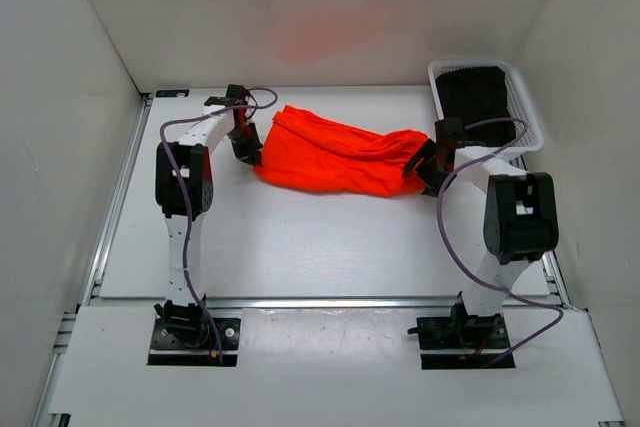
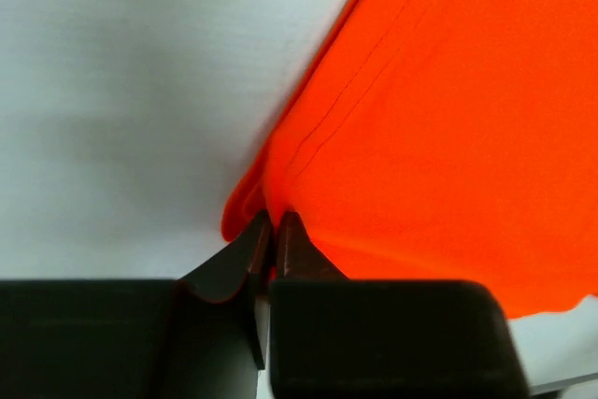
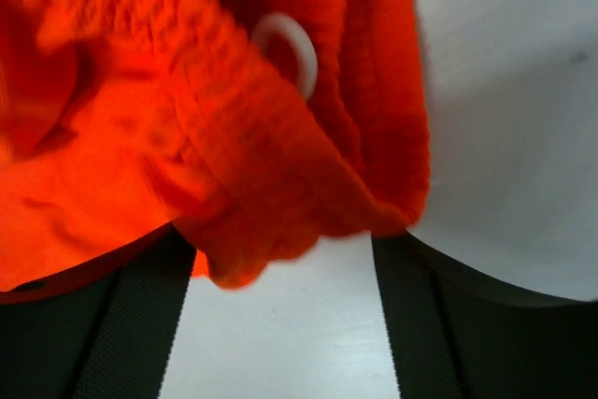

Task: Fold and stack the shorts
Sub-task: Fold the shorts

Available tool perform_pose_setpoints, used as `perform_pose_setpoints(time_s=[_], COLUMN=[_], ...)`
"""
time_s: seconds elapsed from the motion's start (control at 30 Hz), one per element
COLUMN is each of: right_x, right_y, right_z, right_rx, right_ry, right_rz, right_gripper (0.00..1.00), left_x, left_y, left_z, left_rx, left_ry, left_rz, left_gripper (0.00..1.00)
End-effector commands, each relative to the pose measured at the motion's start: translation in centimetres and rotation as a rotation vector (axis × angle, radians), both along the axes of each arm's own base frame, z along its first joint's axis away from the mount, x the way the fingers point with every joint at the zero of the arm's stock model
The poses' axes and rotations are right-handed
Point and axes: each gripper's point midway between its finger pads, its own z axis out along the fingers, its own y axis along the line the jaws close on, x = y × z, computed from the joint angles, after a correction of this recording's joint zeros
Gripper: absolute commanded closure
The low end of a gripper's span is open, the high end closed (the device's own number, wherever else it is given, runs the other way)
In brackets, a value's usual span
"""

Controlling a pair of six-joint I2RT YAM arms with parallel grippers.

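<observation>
Closest to the lens, the left hand (image 2: pixel 274 231) is clenched on a thin fold at the edge of the shorts (image 1: pixel 335 157), its two dark fingers pressed almost together with orange cloth nipped between them. These shorts lie crumpled across the far middle of the table (image 1: pixel 300 247), stretched between the two arms. At their right end the right hand (image 3: pixel 280 259) stands released, jaws spread wide, with the ribbed elastic waistband (image 3: pixel 234 137) and a loop of white drawstring (image 3: pixel 290 53) sagging into the gap and over one finger. Such fabric looks light, limp and thin, so it will likely slump and wrinkle wherever it is unsupported; the thicker waistband and the stitched hems seem the surest places to take hold, better than the slack middle. Off at the far right corner sits a white mesh basket (image 1: pixel 527 107) holding something dark (image 1: pixel 472 92), probably folded cloth, just beside the right arm.
</observation>
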Motion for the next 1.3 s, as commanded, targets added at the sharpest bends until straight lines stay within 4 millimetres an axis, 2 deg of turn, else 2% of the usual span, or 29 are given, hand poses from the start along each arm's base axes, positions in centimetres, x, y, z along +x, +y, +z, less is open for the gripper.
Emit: perform_pose_setpoints(time_s=[0.0,0.1,0.13,0.23,0.27,0.33,0.4,0.43,0.5,0.53,0.57,0.6,0.67,0.7,0.77,0.8,0.83,0.87,0.9,0.97,1.0,1.03,1.07,1.1,1.13,1.17,1.2,1.23,1.27], right_x=[4.3,4.7,4.7,4.0,3.1,2.1,0.7,0.1,-1.6,-2.1,-2.8,-3.6,-5.7,-6.6,-9.3,-10.2,-11.6,-12.4,-14.3,-15.8,-16.7,-18.2,-18.5,-18.6,-19.0,-18.2,-17.8,-17.3,-16.9], right_y=[-0.2,-0.2,0.3,0.3,0.8,1.6,2.1,2.5,2.9,3.2,3.4,3.7,3.7,3.8,3.6,4.3,4.1,4.2,4.0,4.0,3.8,3.4,3.4,3.0,2.4,2.4,2.2,1.9,1.7], right_z=[1.3,0.6,0.6,1.2,0.9,1.7,1.5,2.1,2.3,2.4,2.4,3.0,2.2,2.6,0.9,1.2,0.7,0.6,0.1,0.3,0.0,-0.6,-0.1,0.1,0.2,1.6,2.4,3.0,3.9], right_rx=[-0.005,-0.024,-0.019,-0.064,-0.067,-0.074,-0.089,-0.1,-0.121,-0.124,-0.126,-0.13,-0.138,-0.132,-0.13,-0.107,-0.111,-0.107,-0.115,-0.1,-0.098,-0.112,-0.119,-0.131,-0.166,-0.168,-0.188,-0.209,-0.224], right_ry=[-0.094,-0.082,-0.081,-0.088,-0.069,-0.082,-0.069,-0.08,-0.074,-0.078,-0.07,-0.085,-0.055,-0.061,0.0,-0.006,0.022,0.024,0.032,0.019,0.036,0.072,0.058,0.053,0.054,0.006,-0.022,-0.038,-0.064], right_rz=[-0.037,-0.055,-0.053,-0.055,-0.039,-0.016,0.001,0.014,0.035,0.053,0.065,0.079,0.1,0.101,0.109,0.118,0.121,0.125,0.136,0.138,0.143,0.158,0.165,0.159,0.164,0.162,0.17,0.169,0.172], right_gripper=[0.23,0.5,0.75,1.0,1.0,1.0,1.0,1.0,1.0,1.0,1.0,1.0,1.0,1.0,1.0,1.0,1.0,1.0,1.0,1.0,0.87,0.79,0.69,0.59,0.44,0.37,0.36,0.33,0.33], left_x=[1.3,1.8,1.7,1.3,0.9,0.7,-0.5,-0.8,-2.8,-3.3,-4.1,-6.1,-7.6,-9.7,-12.2,-14.6,-15.9,-17.0,-19.1,-20.5,-20.9,-21.4,-21.3,-21.1,-20.0,-19.5,-19.0,-17.6,-16.8], left_y=[-1.6,-1.5,-1.4,-0.5,-0.4,1.3,2.4,2.9,4.6,5.1,6.0,6.0,6.6,6.7,6.4,6.4,6.1,5.6,5.2,4.4,3.8,3.4,3.1,3.1,3.4,4.1,4.5,4.9,5.2], left_z=[0.5,1.6,1.9,3.5,3.5,5.4,5.5,7.0,6.5,8.1,8.4,7.4,8.7,7.2,6.9,5.3,5.0,6.0,5.0,5.5,6.3,6.6,7.2,7.7,8.9,9.3,9.3,10.6,10.9], left_rx=[-0.05,-0.043,-0.039,-0.047,-0.044,-0.048,-0.045,-0.048,-0.044,-0.048,-0.046,-0.042,-0.036,-0.029,-0.043,-0.044,-0.057,-0.074,-0.075,-0.109,-0.135,-0.157,-0.175,-0.173,-0.154,-0.1,-0.072,-0.052,-0.029], left_ry=[-0.033,-0.062,-0.064,-0.096,-0.097,-0.136,-0.124,-0.159,-0.122,-0.162,-0.16,-0.12,-0.162,-0.111,-0.084,-0.023,-0.005,-0.034,0.001,-0.006,-0.034,-0.02,-0.021,-0.03,-0.062,-0.089,-0.081,-0.123,-0.137], left_rz=[-0.015,-0.002,0.014,0.005,-0.005,0.028,0.05,0.06,0.104,0.114,0.134,0.135,0.148,0.14,0.126,0.146,0.156,0.156,0.156,0.176,0.158,0.151,0.145,0.136,0.141,0.139,0.148,0.143,0.139], left_gripper=[0.9,0.9,0.9,0.9,0.9,0.9,0.9,0.9,0.9,0.9,0.9,0.9,0.9,0.9,0.9,0.9,0.9,0.9,0.9,0.9,0.78,0.59,0.26,0.19,0.17,0.17,0.17,0.2,0.3])
